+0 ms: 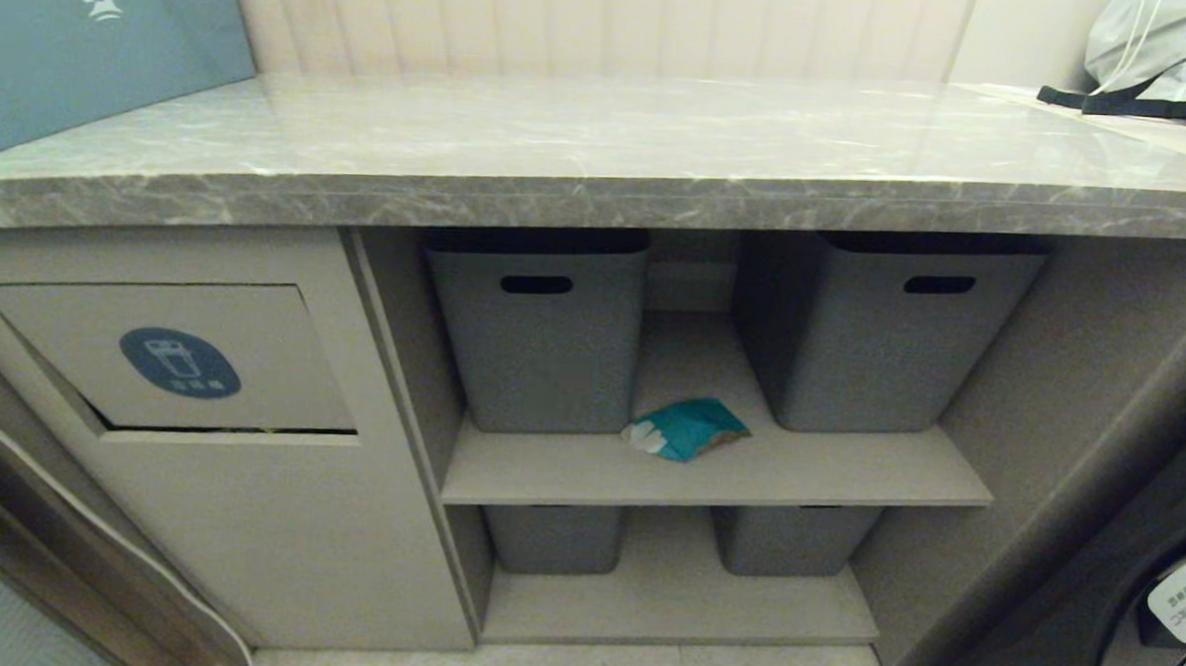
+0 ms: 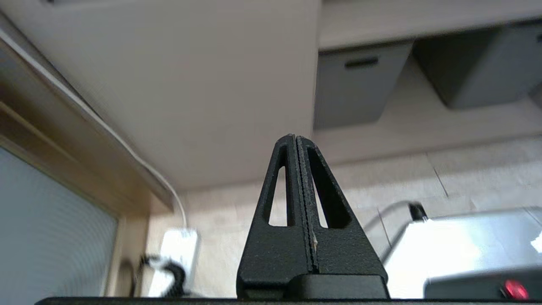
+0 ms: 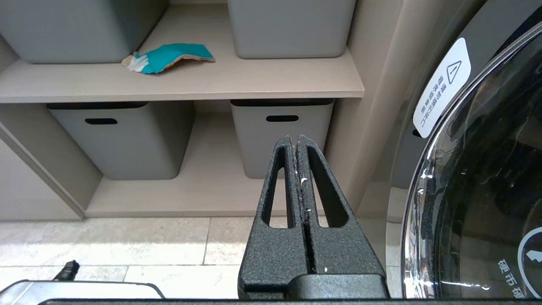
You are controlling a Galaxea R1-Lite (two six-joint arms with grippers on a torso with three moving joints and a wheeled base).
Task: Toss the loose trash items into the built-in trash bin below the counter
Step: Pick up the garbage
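Overhanging beige cabinetry, grey-veined marble counter (image 1: 601, 143)

Glossy marble counter (image 1: 602, 133), matt plastic tubs (image 1: 538, 331), wrinkly packet (image 1: 687, 427)

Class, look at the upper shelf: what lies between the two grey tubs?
A teal packet lies between the grey tubs, near the shelf's front; head view shows it.

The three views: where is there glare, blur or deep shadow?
Head view: soft sheen on the counter; dark shadow under its edge, above the grey tubs. Left wrist view: cabinet front smeared by motion blur, bright glare on a shiny surface low down; left gripper sharp. Right wrist view: sharp; reflections on the washer door.
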